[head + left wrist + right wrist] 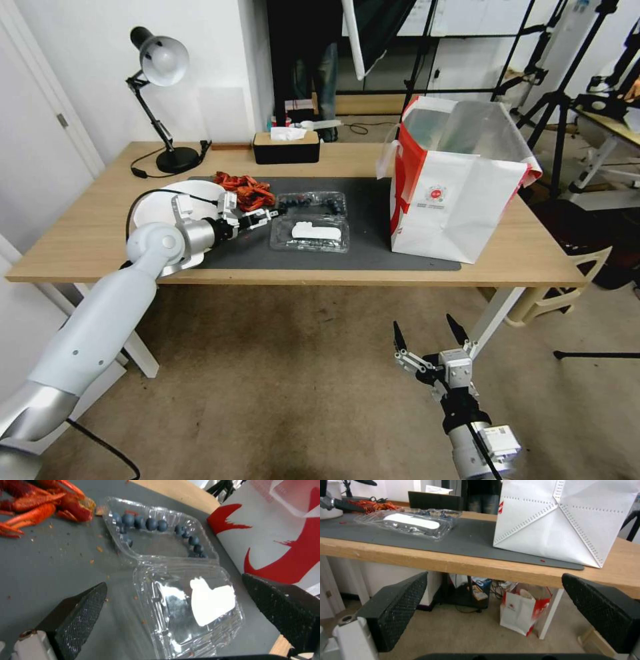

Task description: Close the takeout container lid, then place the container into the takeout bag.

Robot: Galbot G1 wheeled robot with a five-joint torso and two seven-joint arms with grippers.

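Now left gripper [272,215] jaws spread beside lid [313,234] (flat open) — crayfish [244,187] behind; right gripper [430,337] jaws spread, parked.

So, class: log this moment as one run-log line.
left gripper: open, beside lid | takeout container: lid open | right gripper: open, in front of table | takeout bag: upright

Beyond the left gripper [173,605], the lid [190,610] runs off the wrist picture's lower edge, its near corner hidden behind the gripper's body. The bag [280,530] is cut by the top and side edges there. The crayfish [36,502] are cut by the corner. The bag's round logo [437,194] is too small to read.
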